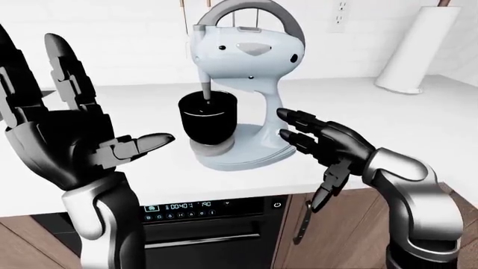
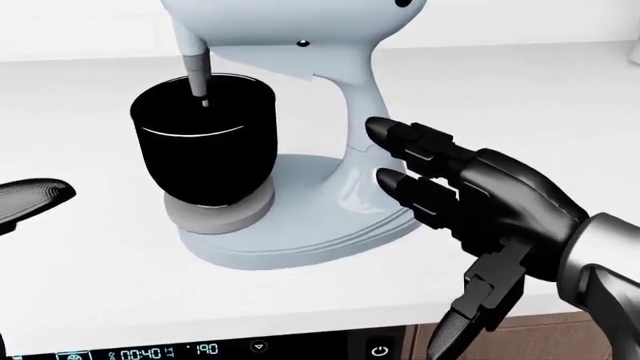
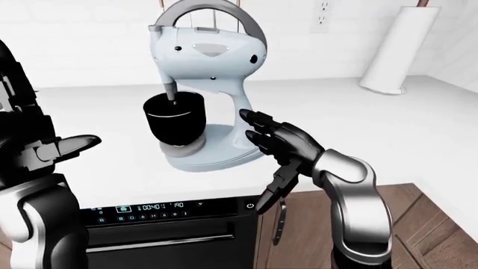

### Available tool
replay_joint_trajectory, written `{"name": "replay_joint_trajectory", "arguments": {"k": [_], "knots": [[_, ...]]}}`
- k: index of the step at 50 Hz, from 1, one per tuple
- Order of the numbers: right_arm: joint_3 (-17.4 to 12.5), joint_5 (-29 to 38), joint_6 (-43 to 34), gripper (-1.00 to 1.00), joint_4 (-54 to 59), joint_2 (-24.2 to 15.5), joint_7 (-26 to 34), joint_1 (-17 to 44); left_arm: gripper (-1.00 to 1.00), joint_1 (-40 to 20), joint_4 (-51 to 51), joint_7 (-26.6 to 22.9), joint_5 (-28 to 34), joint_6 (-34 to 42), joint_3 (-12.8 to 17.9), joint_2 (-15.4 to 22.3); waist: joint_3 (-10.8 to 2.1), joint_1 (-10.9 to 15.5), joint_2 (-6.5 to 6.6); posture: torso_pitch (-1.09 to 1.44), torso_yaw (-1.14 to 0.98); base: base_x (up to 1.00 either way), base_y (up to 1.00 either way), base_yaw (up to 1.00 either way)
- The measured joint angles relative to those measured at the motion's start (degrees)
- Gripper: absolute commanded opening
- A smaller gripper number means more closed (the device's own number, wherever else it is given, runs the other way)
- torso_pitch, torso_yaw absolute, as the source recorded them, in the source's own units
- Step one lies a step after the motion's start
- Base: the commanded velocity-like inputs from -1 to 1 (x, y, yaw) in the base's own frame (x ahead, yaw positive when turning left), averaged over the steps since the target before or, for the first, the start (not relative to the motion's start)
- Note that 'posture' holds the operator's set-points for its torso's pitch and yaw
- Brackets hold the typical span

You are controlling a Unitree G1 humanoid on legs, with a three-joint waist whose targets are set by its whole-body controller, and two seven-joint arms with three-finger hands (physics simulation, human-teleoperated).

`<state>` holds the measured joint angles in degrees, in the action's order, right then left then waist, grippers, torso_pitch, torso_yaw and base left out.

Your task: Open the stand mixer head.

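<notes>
The right hand [image 2: 470, 202] is held with its fingers [image 2: 405, 139] spread apart and extended toward the neck of the stand mixer [image 1: 242, 101], the upper fingertip lying just beside the pale blue column, though actual contact cannot be told; its thumb [image 2: 475, 311] hangs downward past the counter edge; nothing is gripped by it; the left hand [image 1: 63, 129] is raised at the left of the left-eye view, palm turned inward, its fingers splayed upward and its thumb pointed toward the mixer, well apart from it and holding nothing; the mixer is seen standing upright on the white counter [image 1: 418, 129], near the counter's lower edge in the left-eye view; its head [image 1: 246, 47] is set above the black bowl [image 1: 208, 116], with the beater shaft [image 2: 198, 71] reaching down into the bowl's mouth; the bowl is seated on a grey disc [image 2: 215, 214] on the mixer's base; an oven [image 1: 198, 224] with a lit display [image 1: 179, 206] is seen under the counter, below the mixer; a white paper towel roll [image 1: 418, 47] is stood upright on the counter at the upper right of the left-eye view, well apart from the mixer
</notes>
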<state>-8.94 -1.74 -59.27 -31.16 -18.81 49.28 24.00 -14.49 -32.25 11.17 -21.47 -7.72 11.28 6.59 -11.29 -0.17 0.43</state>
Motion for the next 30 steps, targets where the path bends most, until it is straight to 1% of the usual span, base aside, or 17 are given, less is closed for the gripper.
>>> {"name": "replay_joint_trajectory", "arguments": {"k": [30], "knots": [[0.6, 1.74, 3.68, 1.0, 4.42, 0.75, 0.47, 0.91, 1.0, -0.14, -0.08, 0.28, 0.13, 0.09, 0.07, 0.14, -0.03, -0.02, 0.07, -0.24, 0.0, 0.0, 0.0, 0.0]]}}
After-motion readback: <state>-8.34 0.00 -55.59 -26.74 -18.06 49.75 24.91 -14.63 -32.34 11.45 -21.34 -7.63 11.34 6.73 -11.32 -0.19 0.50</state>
